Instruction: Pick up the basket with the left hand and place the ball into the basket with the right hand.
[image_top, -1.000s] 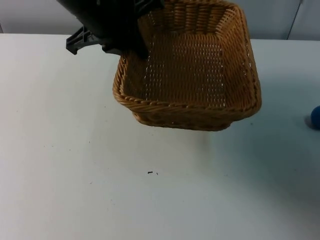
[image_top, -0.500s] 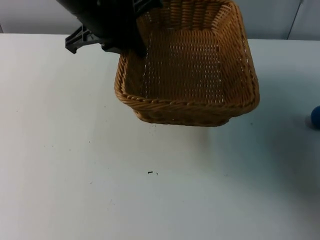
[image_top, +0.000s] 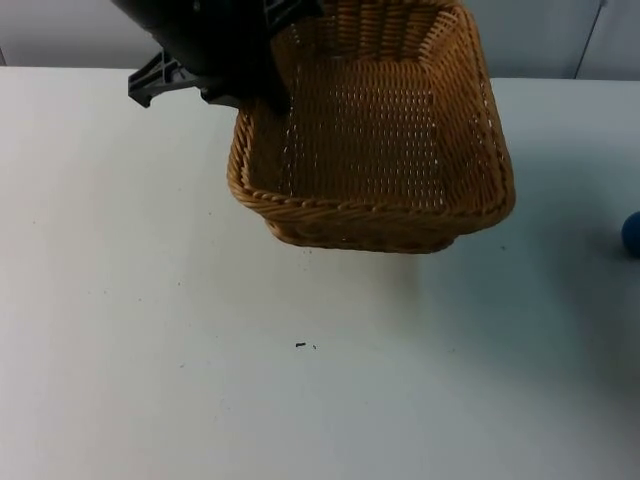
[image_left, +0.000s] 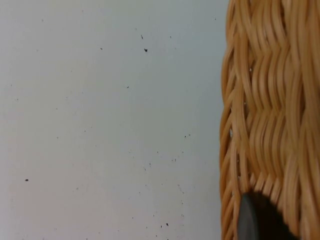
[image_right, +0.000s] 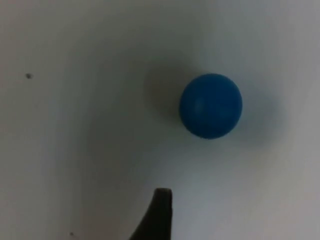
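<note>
Basket's up, ball's not

Left gripper (image_top: 262, 92) clamps the basket (image_top: 372, 130) aloft (empty); right gripper (image_right: 159, 210), fingers unclear, above the ball (image_right: 211, 105).

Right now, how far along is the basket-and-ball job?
Done: the left gripper has the wicker basket by its rim, lifted off the table, its shadow below. In hand: the right gripper is above the blue ball, which lies on the table, not gripped. Left: grasp the ball and drop it into the basket.
</note>
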